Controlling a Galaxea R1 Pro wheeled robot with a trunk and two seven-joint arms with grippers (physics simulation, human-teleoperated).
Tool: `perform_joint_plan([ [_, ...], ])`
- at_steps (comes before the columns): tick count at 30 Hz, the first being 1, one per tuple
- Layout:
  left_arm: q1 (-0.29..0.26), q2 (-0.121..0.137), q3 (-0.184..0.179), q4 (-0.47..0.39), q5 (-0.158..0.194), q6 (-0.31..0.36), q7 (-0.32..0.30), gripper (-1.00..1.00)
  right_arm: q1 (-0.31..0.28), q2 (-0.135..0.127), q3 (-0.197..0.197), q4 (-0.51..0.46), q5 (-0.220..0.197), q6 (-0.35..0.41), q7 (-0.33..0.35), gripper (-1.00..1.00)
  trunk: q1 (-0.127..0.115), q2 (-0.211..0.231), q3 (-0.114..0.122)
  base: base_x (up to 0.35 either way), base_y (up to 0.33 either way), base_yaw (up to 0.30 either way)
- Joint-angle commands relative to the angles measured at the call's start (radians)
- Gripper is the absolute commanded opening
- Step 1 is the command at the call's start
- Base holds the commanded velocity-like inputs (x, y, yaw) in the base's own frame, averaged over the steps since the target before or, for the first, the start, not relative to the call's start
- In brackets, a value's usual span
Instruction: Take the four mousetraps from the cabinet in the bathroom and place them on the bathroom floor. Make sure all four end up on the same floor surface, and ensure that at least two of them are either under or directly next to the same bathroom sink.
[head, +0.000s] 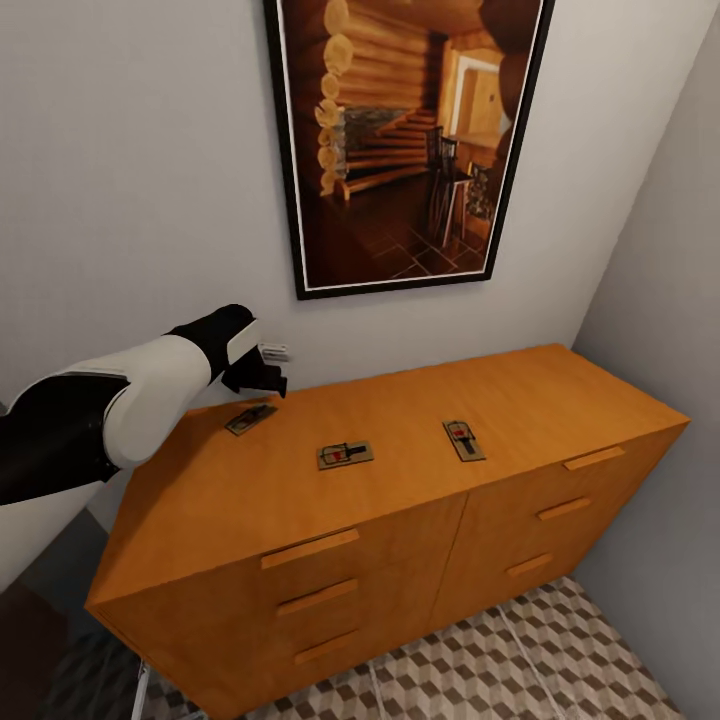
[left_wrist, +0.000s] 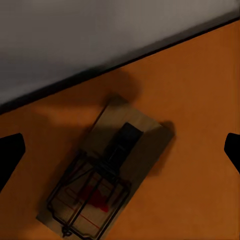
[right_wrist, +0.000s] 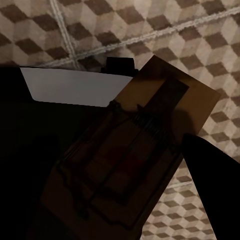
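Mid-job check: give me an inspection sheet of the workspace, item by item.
Surface: orange cabinet top, drawers shut.
Job's things: three mousetraps on top, left, middle, right; a fourth in the right gripper above the tiled floor.
Clutter: nothing seen.
Grippers: left gripper open, hovering over the left trap; right shut on the fourth trap.
Cables: nothing seen.
Surroundings: framed picture on the wall, side wall at right.
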Motion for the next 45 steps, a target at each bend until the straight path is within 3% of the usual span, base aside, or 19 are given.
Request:
perform_joint_plan([
  [1,-0.001,0.0,-0.004,0.002,0.001,0.001,0.001,1.0,0.0,0.0,-0.008,-0.001,0.011,0.005,0.0,-1.0,0.0,0.0,-0.001,0.0,0.0,-0.004],
  [45,0.022,0.001,-0.004,-0.001,-0.001,0.001,0.001,1.0,0.0,0.001,-0.008,-0.001,0.011,0.005,-0.001,-1.0,0.0,0.0,-0.017,-0.014,0.0,0.0],
])
